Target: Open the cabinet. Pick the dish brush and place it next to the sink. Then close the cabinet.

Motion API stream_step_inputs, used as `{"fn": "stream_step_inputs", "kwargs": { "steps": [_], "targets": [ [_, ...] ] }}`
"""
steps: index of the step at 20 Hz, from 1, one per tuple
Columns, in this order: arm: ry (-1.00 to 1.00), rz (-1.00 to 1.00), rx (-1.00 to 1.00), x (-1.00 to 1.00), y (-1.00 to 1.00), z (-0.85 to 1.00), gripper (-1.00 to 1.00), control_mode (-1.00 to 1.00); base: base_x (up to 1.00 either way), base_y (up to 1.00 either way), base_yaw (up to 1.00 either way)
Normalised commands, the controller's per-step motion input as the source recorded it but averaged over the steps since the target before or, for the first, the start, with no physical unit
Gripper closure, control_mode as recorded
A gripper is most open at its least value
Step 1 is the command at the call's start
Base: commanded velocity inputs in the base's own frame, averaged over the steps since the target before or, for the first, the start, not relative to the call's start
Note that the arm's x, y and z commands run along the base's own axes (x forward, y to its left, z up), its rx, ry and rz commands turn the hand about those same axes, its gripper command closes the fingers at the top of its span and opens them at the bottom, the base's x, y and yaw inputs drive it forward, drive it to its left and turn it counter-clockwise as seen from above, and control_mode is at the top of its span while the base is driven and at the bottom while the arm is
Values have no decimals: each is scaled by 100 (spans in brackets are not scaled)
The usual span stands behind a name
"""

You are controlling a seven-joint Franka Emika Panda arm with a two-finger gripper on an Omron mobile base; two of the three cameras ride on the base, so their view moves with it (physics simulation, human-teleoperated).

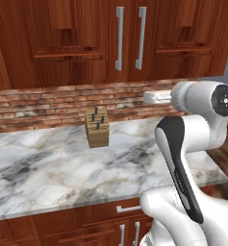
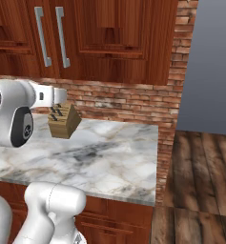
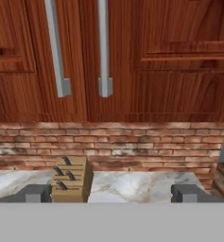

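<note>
Above the back edge of the marble table (image 1: 48,158), on the wall over the brick strip, hangs the cabinet (image 3: 85,56), both doors shut, so the dish brush presumably inside it cannot be seen. Its two long silver bar handles (image 3: 104,47) run vertically, side by side at the seam where the doors meet. In the hand view the gripper (image 3: 111,194) looks straight at the cabinet front from lower down, its two fingertips (image 3: 38,193) spread as wide as they go and holding nothing. The handles lie above the gripper and a little to the left of its midline, well apart from it, with their lower ends nearest. A wooden knife block (image 1: 97,127) stands on the table near the back edge, below the left-hand door. As I judge it, the coming move is up and forward to one bar, with the jaws straddling it across its upright axis.
</note>
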Motion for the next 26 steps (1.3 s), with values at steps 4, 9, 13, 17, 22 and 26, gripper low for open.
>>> {"fn": "stream_step_inputs", "kwargs": {
  "steps": [4,9,13,17,22,26],
  "targets": [
    [5,-9,0,-28,0,84,-100,-100,0,0,0],
    [8,-6,0,-6,0,66,-100,-100,0,0,0],
    [9,0,0,0,0,51,-100,-100,0,0,0],
    [10,6,8,0,0,1,-100,-100,0,0,0],
    [0,16,11,0,0,0,-100,-100,0,0,0],
    [0,10,2,21,0,-1,-100,-100,0,0,0]
  ]
}}
